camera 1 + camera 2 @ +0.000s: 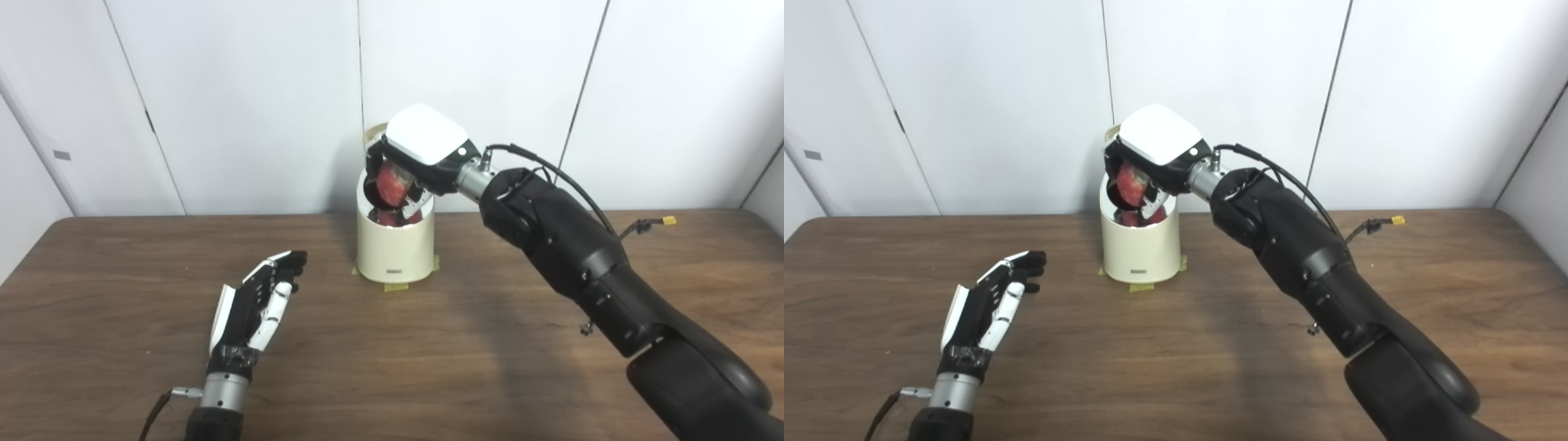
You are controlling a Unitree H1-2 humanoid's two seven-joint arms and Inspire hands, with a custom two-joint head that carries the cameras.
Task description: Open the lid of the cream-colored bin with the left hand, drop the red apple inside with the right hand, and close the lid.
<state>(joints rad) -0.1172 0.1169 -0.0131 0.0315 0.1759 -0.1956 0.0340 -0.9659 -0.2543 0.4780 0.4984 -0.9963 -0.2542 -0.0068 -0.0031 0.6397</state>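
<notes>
A dark wood-grain table (392, 367) fills the lower half of the frame from edge to edge. Behind it, across the upper half, stands a white panelled wall (257, 92) divided by thin dark seams, with a small grey plate (62, 155) at the far left. The lighting is even and soft.

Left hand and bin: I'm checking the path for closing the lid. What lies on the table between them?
Nothing: in both eye views only bare wood table separates the open left hand from the cream-colored bin.

Bin's lid (375, 131) mostly behind robot hand (413, 162)
</notes>
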